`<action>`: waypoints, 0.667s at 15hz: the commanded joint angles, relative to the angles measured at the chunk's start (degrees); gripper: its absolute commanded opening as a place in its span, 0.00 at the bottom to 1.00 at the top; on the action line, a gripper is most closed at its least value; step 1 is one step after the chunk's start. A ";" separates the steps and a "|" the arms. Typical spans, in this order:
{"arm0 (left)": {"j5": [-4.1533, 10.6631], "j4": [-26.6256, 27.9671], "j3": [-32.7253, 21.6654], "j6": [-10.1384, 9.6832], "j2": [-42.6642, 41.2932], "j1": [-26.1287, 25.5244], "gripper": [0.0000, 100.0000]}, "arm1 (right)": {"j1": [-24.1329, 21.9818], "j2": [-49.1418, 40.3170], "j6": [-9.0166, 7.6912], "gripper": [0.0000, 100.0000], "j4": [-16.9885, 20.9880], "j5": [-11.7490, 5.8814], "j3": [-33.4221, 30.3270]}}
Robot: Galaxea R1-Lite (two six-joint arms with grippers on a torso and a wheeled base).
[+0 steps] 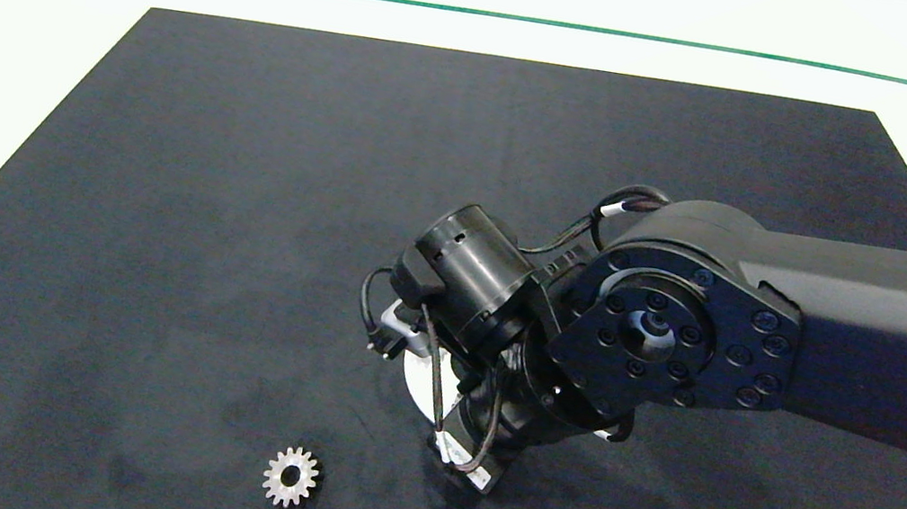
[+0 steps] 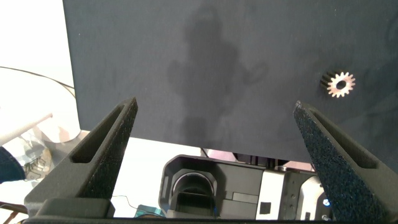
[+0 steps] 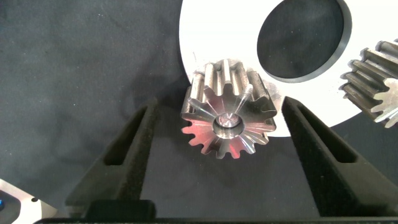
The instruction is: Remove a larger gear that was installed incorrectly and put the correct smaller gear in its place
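Centre of the head view: right gripper point(image 3: 214, 155) points down over a white plate point(image 3: 205, 37) on the black mat point(image 1: 242, 212).
Right jaws: wide apart, straddling a gear point(image 3: 228, 109) without touching it.
Second gear point(image 3: 376, 81): right edge of the right wrist view.
Smaller gear point(image 1: 291, 476): flat on the mat, lower left of the head view.
Left gripper point(image 2: 217, 155): fingers spread, holding nothing, at the mat's edge.

Black mat point(image 1: 245, 194) on white table point(image 1: 27, 14); white round plate point(image 3: 205, 37).

text: none legible | labels: none | numbers: none
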 commanded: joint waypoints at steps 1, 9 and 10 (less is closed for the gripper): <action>0.04 0.42 0.00 -0.05 -0.28 0.04 1.00 | -0.05 -0.11 -0.08 0.75 0.28 -0.07 0.12; 0.04 0.42 0.00 0.04 -0.37 -0.05 1.00 | -0.32 0.51 -0.34 0.58 0.37 -1.04 0.12; 0.04 0.42 0.00 0.04 -0.37 -0.05 1.00 | -0.32 0.77 -0.34 0.57 0.37 -1.04 0.12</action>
